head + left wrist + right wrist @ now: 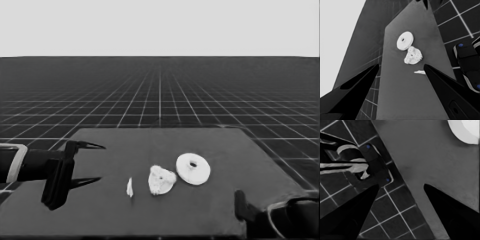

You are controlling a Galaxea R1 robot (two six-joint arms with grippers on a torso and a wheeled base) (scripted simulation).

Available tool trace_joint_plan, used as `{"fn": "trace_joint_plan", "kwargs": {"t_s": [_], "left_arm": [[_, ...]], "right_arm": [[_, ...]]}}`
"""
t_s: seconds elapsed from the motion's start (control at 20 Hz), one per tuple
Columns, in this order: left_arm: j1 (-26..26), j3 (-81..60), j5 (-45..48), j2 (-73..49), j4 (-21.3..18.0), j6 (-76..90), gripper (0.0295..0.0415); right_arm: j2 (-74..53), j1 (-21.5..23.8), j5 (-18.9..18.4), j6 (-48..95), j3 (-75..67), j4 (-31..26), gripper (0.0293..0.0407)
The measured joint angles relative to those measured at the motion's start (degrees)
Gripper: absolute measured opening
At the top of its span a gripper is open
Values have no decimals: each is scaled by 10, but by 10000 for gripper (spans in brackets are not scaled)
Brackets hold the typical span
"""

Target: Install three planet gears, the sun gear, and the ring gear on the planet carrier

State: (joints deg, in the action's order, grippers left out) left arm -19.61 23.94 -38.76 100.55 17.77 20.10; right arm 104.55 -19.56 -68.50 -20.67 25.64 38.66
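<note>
Gears sit clustered on the smaller round part mid-table, with the larger round part touching at their right and a thin white piece at their left. Left claw waits spread, well left of them. Right claw, spread, is parked at the near right corner.

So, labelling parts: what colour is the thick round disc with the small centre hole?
White, with a dark hole; the head view shows the thick round disc best.

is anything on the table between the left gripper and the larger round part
Yes. From the left gripper, waiting over the table's left end, the thin white piece comes first, then the smaller round part with gears on it. The larger round part lies just past them. The right gripper is parked at the near right corner.
</note>
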Motion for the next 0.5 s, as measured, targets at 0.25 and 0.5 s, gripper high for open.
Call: {"fn": "trace_joint_plan", "kwargs": {"t_s": [0.25,0.5], "left_arm": [[0,0,0,0,0,0,385],[0,0,0,0,0,0,385]], "right_arm": [[139,182,-162,-247,109,-210,399],[469,244,-179,-351,674,-328,385]]}}
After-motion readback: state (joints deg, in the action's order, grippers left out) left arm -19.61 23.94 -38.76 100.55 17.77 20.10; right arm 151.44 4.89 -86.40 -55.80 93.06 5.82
